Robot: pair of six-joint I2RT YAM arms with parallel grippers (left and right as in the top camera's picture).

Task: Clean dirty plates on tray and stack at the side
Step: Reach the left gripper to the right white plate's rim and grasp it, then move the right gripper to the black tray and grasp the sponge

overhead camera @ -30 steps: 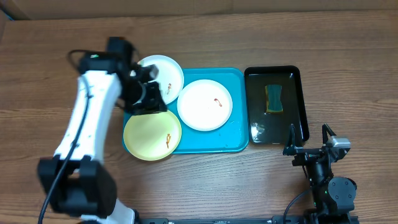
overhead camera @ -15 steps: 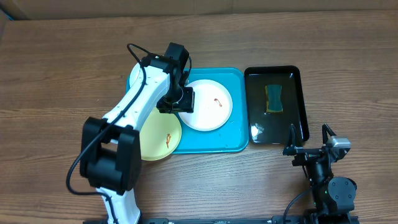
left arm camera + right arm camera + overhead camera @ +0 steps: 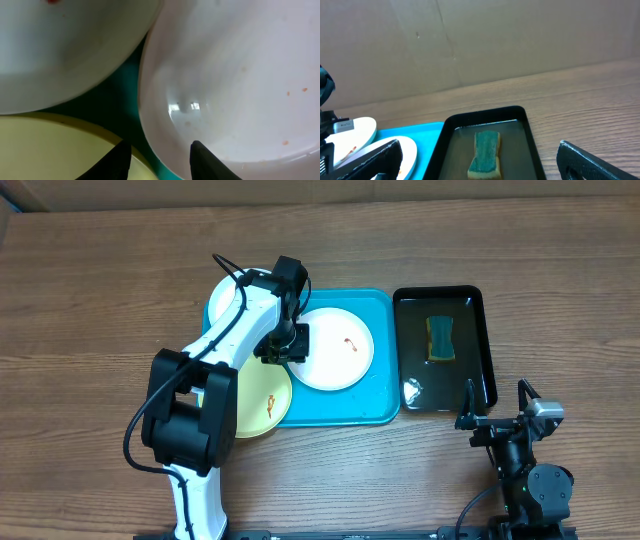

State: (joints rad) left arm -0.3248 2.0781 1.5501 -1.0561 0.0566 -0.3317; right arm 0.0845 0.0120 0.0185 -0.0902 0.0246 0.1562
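Observation:
The turquoise tray (image 3: 382,408) holds a white plate (image 3: 340,350) with an orange smear in its middle. A second white plate (image 3: 228,295) lies at its back left, partly under my left arm. A yellow-green plate (image 3: 258,402) lies at the front left, overhanging the rim. My left gripper (image 3: 292,342) is open, low at the middle plate's left edge. In the left wrist view my left gripper (image 3: 160,160) has one finger over the yellow-green plate (image 3: 45,150) and one over the white plate (image 3: 240,75). My right gripper (image 3: 497,425) is open and empty at the front right.
A glossy black tray (image 3: 484,350) with water and a blue-green sponge (image 3: 440,340) stands right of the turquoise tray. It also shows in the right wrist view (image 3: 485,116) with the sponge (image 3: 485,155). Bare wooden table lies left of the trays.
My left arm has swung right from the back-left plate to the middle white plate's left edge and come lower. The right arm has not moved.

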